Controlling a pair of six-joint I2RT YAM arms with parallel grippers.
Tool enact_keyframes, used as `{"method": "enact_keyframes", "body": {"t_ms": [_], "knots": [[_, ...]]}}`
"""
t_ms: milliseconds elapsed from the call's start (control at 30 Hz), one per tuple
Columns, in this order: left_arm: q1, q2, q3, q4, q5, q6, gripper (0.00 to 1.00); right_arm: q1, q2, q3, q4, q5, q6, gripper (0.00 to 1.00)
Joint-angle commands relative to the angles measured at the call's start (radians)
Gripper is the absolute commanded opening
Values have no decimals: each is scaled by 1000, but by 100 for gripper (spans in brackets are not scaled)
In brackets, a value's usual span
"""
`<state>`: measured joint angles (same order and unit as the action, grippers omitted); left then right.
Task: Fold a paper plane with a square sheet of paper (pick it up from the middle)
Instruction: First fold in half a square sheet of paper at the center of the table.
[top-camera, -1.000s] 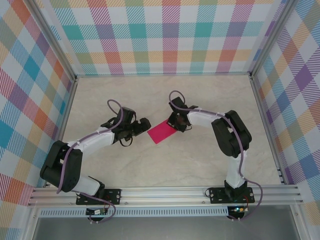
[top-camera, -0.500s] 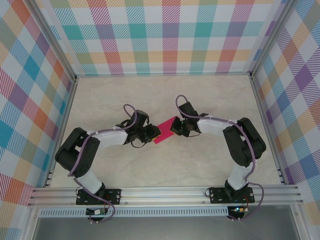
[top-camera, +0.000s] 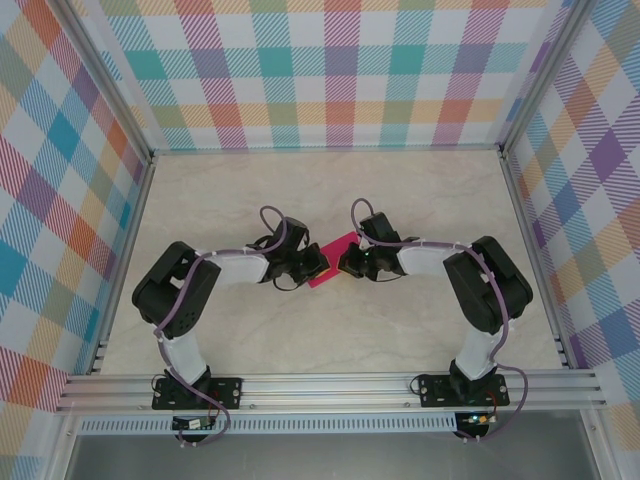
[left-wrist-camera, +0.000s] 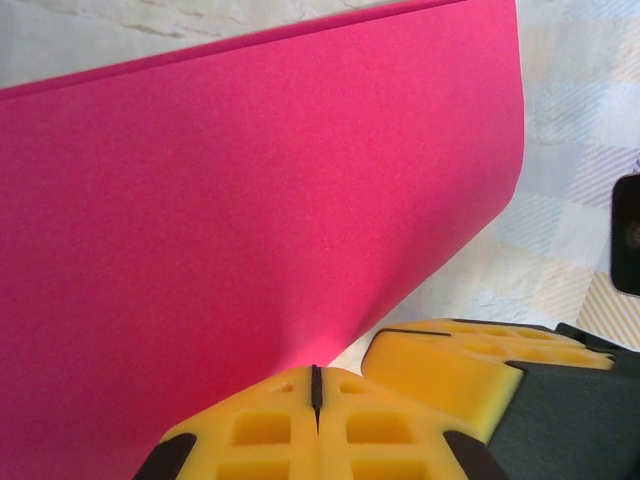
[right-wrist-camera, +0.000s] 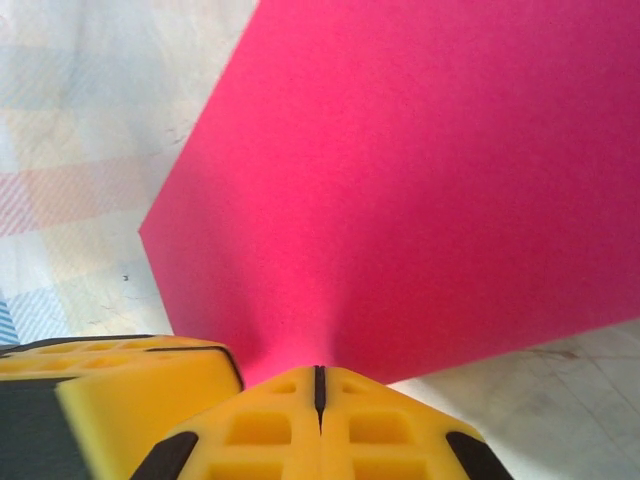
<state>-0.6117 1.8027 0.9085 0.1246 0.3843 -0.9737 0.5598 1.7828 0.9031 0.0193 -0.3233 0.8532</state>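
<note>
Between the checked walls (top-camera: 340, 70) of the enclosure, on the pale marbled table (top-camera: 300, 190), the left arm (top-camera: 220, 270) and the right arm (top-camera: 440, 262) bend inward from their bases so that their wrists meet near the middle. Caught between them is the square sheet of paper (top-camera: 331, 268), magenta, close to the table's centre. From overhead only a sliver of it shows between the two black wrists.

My guess is that each arm takes an opposite side because one gripper alone could not keep so limp a sheet flat, or bring one half over the other for a fold.

The left gripper (left-wrist-camera: 315, 385) is clenched on the sheet. Its yellow pads (left-wrist-camera: 260, 430) meet at a thin seam, and the pink surface rises straight out of that seam. The right gripper (right-wrist-camera: 318, 385) is clamped on the paper in the same way, the sheet fanning away from its pressed-together pads.

Both bite right at the margin, I'd judge so the middle is left free to crease. Whether the sheet rests on the table or hangs just above it I cannot tell. What I can see of it is smooth, so the folding looks barely begun.
</note>
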Motion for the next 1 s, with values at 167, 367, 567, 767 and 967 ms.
{"method": "enact_keyframes", "body": {"t_ms": [167, 367, 567, 767, 967], "knots": [[-13, 49, 26, 24, 16, -19, 0, -9, 40, 24, 48, -11, -9, 2], [-12, 25, 4, 40, 24, 5, 0, -16, 79, 30, 44, -11, -19, 2], [-14, 31, -6, 79, 68, 10, 0, -20, 86, 23, 40, -9, -20, 2], [-14, 58, 4, 75, 88, 4, 0, -20, 86, 25, 36, -18, -17, 2], [-14, 78, -8, 26, 60, 17, 0, -20, 76, 30, 38, -31, -23, 2]]}}
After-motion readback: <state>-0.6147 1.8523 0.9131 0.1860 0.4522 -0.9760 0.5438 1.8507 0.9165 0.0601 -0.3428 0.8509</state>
